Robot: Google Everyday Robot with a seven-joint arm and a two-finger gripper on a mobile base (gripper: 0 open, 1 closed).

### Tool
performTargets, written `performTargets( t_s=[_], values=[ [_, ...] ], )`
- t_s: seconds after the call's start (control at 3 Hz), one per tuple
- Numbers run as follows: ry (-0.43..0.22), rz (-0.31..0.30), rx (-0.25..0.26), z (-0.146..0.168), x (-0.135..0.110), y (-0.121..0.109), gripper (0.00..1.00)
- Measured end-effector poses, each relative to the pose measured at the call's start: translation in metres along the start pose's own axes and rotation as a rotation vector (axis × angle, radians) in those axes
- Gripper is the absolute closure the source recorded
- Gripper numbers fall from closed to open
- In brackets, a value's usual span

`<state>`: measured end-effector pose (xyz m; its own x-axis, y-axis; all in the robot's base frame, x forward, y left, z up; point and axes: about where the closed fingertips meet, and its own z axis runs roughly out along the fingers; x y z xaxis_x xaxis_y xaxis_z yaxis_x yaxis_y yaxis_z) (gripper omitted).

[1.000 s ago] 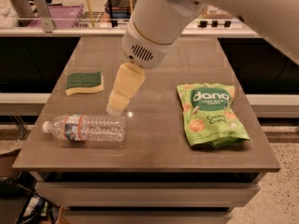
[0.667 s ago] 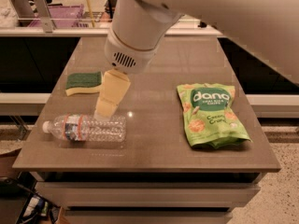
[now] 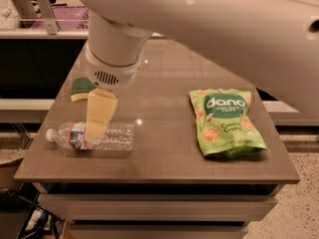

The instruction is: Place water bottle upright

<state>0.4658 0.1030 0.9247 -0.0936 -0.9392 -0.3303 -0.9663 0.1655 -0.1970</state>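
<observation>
Over the last second the jaws have swung across the desk [image 3: 164, 83] towards the camera's left and come down. A second ago they hung over bare desk beside and beyond the bottle's base end; now they sit over the water bottle [image 3: 117, 136], in line with its banded label. The bottle itself has not shifted. It lies on its side directly under the jaws, with its white cap poking out on their left in the view and its clear ribbed body stretching out on their right. I cannot judge whether the approach is still under way or the grasp has begun; nothing of the lifting or standing up is done yet.

Whether the jaws are released, clenched or already pinching the label I cannot tell, since only their near face shows and it covers any contact.

The arm's white wrist [image 3: 114, 54] stands above the jaws and a little farther back, so the jaws point down and slightly towards the camera, crossing the bottle's long axis. The big upper link fills the top of the view.

A green sponge [image 3: 79, 87] lies just behind the jaws, and a green snack bag [image 3: 225, 123] lies well apart on their right.
</observation>
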Motion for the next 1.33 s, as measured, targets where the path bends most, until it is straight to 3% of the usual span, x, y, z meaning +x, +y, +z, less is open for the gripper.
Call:
performTargets(
  t_s=[0.67, 1.33],
  values=[
    [0.079, -0.039, -0.02, 0.038, -0.01, 0.009, 0.0],
    [0.093, -0.048, 0.008, 0.059, -0.013, 0.013, 0.0]
  ],
)
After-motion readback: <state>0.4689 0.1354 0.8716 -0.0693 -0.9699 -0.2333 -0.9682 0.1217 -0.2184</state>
